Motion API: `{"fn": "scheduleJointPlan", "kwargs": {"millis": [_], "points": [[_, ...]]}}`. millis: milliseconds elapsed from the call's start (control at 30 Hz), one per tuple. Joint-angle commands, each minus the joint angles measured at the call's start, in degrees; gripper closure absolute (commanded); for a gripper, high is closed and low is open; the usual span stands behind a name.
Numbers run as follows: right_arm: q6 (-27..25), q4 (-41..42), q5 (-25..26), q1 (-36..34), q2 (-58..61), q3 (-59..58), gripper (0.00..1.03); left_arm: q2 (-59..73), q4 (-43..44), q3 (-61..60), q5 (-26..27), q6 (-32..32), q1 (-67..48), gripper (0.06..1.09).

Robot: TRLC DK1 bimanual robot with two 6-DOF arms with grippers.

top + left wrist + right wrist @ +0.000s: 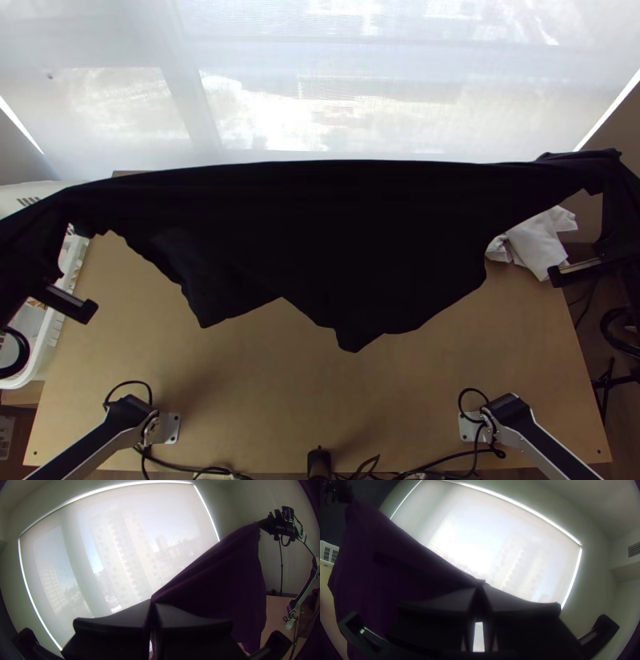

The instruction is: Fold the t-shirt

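The dark t-shirt (320,232) hangs in the air above the table, pulled out wide between the two grippers, its upper edge nearly straight and its lower edge uneven. At the left edge of the top view is my left gripper (70,304); at the right edge is my right gripper (572,273). In the left wrist view my left gripper (152,605) is shut on one end of the shirt (220,593). My right gripper (480,589) is shut on the opposite end of the shirt (386,566) in the right wrist view.
A white basket (50,340) stands at the table's left side, partly under the shirt. White cloth (534,242) lies bunched at the table's right far side. Cables (196,468) run along the near edge of the wooden table (272,384). A blind-covered window (336,96) is behind.
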Motion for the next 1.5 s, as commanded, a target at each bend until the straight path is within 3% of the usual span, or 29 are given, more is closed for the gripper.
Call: {"fn": "scheduleJointPlan", "kwargs": {"millis": [0,367,767,1133,1467], "points": [[0.93,-4.01,-0.05,0.55,-2.58,-1.7,1.0,-3.61,-4.81,-2.15,0.03,-0.89,0.06,1.05],[6.91,-5.41,0.3,0.46,-4.16,-12.33,1.0,-4.4,-4.11,-16.91,0.03,-3.52,-0.02,1.05],[8.14,5.14,0.3,0.2,0.06,-28.06,1.0,4.57,14.17,-31.5,0.29,-8.01,-0.29,1.05],[7.35,16.56,-1.9,-4.37,15.97,-30.17,1.0,21.0,29.38,-33.52,6.27,-7.65,8.85,1.05],[7.44,25.97,-5.85,-10.0,35.66,-24.46,1.0,36.65,38.08,-30.54,6.45,-8.27,13.07,1.05]]}}
